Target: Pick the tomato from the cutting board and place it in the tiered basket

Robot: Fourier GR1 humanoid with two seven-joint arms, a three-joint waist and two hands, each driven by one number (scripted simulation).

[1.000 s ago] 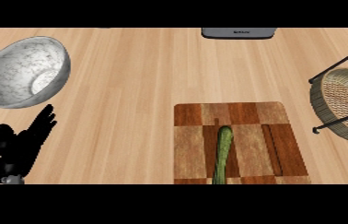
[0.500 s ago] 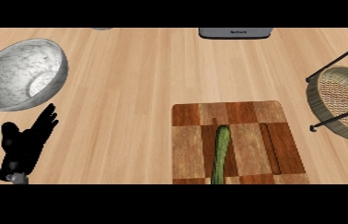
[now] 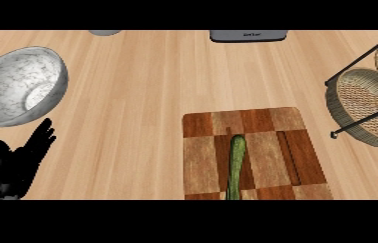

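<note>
Well to the right of my left hand (image 3: 26,159), on the checkered brown wooden cutting board (image 3: 277,157), I am finding no tomato. Only a long green vegetable (image 3: 236,162) is lying lengthwise down the board's middle. Farther right again, the woven tiered basket with its black wire frame (image 3: 362,104) is running off the view's edge, and I am seeing no tomato in the part that shows.

So I am judging the step as unsettled. The tomato could be sitting out of view, or in a tier I cannot see. Before any reach, I am needing sight of it.

My left hand is resting low at the view's left edge, fingers straight and up, holding nothing. Just above it, a speckled grey bowl (image 3: 29,84) is standing. My right hand is not showing.
</note>
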